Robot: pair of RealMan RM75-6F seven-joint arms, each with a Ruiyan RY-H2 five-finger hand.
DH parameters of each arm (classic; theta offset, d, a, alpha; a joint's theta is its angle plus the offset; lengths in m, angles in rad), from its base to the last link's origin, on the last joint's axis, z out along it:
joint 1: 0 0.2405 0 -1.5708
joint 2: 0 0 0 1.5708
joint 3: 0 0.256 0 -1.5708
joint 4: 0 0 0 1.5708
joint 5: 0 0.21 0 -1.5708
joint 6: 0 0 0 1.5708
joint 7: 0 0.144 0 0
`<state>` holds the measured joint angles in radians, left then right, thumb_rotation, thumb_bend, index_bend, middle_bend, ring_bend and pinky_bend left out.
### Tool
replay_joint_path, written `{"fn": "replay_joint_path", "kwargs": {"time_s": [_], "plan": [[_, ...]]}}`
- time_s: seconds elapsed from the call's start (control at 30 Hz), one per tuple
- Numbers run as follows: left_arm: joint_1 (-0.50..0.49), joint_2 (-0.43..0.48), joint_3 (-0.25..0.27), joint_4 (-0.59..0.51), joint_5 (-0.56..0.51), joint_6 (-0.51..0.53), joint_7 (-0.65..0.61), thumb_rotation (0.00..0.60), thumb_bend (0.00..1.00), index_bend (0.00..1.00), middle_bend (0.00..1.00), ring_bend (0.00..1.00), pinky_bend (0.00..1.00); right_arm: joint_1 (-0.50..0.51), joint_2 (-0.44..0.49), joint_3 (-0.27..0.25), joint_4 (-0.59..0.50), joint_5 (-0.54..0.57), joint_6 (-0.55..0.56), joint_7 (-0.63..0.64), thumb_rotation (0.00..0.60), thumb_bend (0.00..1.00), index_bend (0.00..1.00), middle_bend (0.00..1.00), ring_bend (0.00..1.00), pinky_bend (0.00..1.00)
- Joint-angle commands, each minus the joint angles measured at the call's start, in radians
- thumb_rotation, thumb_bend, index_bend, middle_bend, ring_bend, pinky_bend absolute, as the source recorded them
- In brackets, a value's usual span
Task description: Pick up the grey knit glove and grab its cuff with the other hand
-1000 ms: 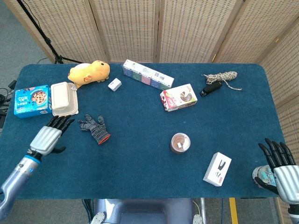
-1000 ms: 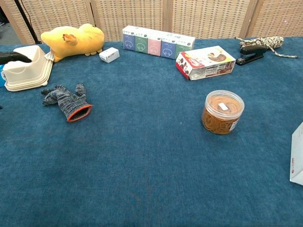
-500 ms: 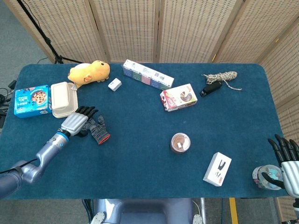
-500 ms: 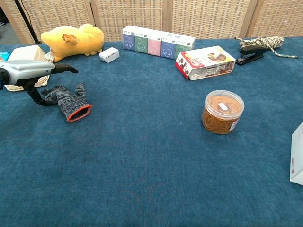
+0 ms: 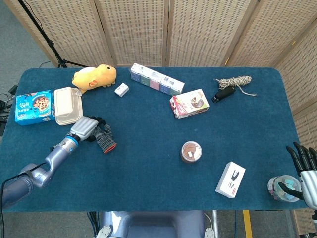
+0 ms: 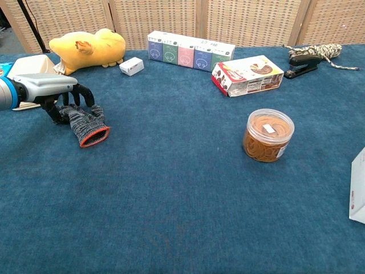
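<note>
the left hand (image 6: pixel 54 91) has closed in from the near-left bench (image 5: pixel 148 163) edge and now curls its fingers down onto the finger end of the grey knit glove (image 6: pixel 85 122), which lies flat at far left, its orange-edged cuff (image 6: pixel 94 136) free; the pickup looks begun, not finished. the right hand (image 5: pixel 307 173) waits empty, fingers apart, far right.

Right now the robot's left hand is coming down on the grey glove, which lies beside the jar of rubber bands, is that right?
Not quite. The left hand is on the grey glove, fingers curled over it, but the glove lies beside the cream food container, far from the jar of rubber bands. The chest view shows this best.
</note>
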<state>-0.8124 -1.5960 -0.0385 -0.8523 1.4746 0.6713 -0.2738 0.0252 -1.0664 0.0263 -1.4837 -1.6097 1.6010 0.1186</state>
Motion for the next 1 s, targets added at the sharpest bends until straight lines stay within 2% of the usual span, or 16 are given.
{"fn": "replay_joint_path", "kwargs": {"time_s": [0.03, 0.3, 0.43, 0.57, 0.77, 1.0], "plan": [[-0.003, -0.001, 0.004, -0.004, 0.001, 0.0, 0.009, 0.6, 0.37, 0.47, 0.43, 0.39, 0.44, -0.002, 0.002, 0.0, -0.003, -0.002, 0.004, 0.003, 0.6, 0.0, 0.0, 0.0, 0.0, 0.0], [-0.002, -0.018, -0.006, -0.006, -0.023, 0.022, 0.077, 0.6, 0.38, 0.63, 0.57, 0.51, 0.51, -0.006, 0.005, -0.003, -0.007, -0.01, 0.009, 0.003, 0.6, 0.0, 0.0, 0.0, 0.0, 0.0], [-0.001, -0.013, -0.021, -0.038, -0.027, 0.053, 0.065, 0.6, 0.39, 0.65, 0.58, 0.52, 0.52, -0.001, 0.001, -0.012, -0.004, -0.028, 0.001, -0.014, 0.6, 0.0, 0.0, 0.0, 0.0, 0.0], [-0.019, 0.025, -0.043, -0.114, -0.036, 0.05, 0.032, 0.6, 0.39, 0.65, 0.58, 0.53, 0.52, 0.014, -0.01, -0.039, 0.012, -0.097, -0.007, -0.03, 0.6, 0.0, 0.0, 0.0, 0.0, 0.0], [-0.073, 0.105, -0.087, -0.264, -0.077, -0.015, 0.037, 0.6, 0.39, 0.65, 0.58, 0.53, 0.52, 0.063, -0.017, -0.094, 0.043, -0.256, -0.027, -0.068, 0.6, 0.0, 0.0, 0.0, 0.0, 0.0], [-0.167, 0.198, -0.161, -0.425, -0.231, -0.188, 0.067, 0.6, 0.39, 0.65, 0.58, 0.53, 0.52, 0.142, -0.029, -0.123, 0.044, -0.408, -0.064, -0.125, 0.6, 0.0, 0.0, 0.0, 0.0, 0.0]]}}
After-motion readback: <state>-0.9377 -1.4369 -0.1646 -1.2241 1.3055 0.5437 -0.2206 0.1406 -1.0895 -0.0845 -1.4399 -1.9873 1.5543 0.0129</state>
